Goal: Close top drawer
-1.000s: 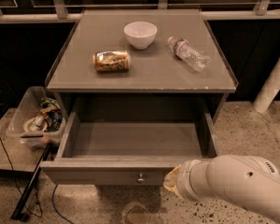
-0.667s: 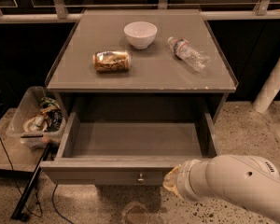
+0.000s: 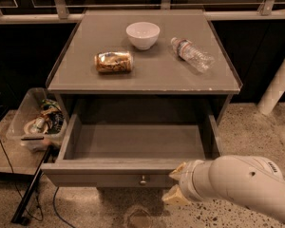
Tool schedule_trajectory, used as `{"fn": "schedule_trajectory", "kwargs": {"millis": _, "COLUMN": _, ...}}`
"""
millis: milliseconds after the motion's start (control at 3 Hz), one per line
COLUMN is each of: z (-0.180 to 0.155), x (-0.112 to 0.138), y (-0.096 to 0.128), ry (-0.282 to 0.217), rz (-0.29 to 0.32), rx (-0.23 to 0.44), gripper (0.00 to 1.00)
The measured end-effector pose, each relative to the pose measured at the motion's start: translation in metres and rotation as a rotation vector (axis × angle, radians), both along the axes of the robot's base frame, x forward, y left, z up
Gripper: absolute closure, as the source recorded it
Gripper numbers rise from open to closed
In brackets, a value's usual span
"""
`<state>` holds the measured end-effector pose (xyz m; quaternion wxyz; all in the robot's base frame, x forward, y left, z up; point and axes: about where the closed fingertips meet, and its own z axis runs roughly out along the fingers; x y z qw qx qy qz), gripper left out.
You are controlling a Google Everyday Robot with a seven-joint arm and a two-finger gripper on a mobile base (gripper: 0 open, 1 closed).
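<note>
The top drawer (image 3: 133, 141) of the grey cabinet is pulled wide out, and its inside is empty. Its flat grey front panel (image 3: 99, 178) faces me, with a small round metal knob (image 3: 143, 180) at its centre. My gripper (image 3: 176, 183) is at the end of the white arm (image 3: 242, 186), low at the right. It sits just in front of the panel, right of the knob. Its two beige fingertips (image 3: 179, 170) stand apart, open and holding nothing. I cannot tell whether they touch the panel.
On the cabinet top (image 3: 147, 77) stand a white bowl (image 3: 142, 34), a lying can (image 3: 114, 61) and a lying plastic bottle (image 3: 192, 54). A clear bin of clutter (image 3: 35, 120) sits left of the drawer. A white post (image 3: 278, 87) stands at the right. Cables (image 3: 47, 208) lie on the speckled floor.
</note>
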<state>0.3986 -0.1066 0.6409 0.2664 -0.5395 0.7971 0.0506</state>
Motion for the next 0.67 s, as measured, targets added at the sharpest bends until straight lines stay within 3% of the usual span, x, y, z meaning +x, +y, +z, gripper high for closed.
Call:
{"fn": "schedule_trajectory", "kwargs": {"millis": 333, "z": 0.0, "x": 0.009, "y": -0.001, "ry": -0.019, "rz": 0.006, "rx": -0.001, "gripper": 0.01}}
{"fn": "schedule_trajectory", "kwargs": {"millis": 667, "z": -0.008, "x": 0.051, "y": -0.009, "ry": -0.064, "rz": 0.071, "rx": -0.014, "gripper": 0.19}}
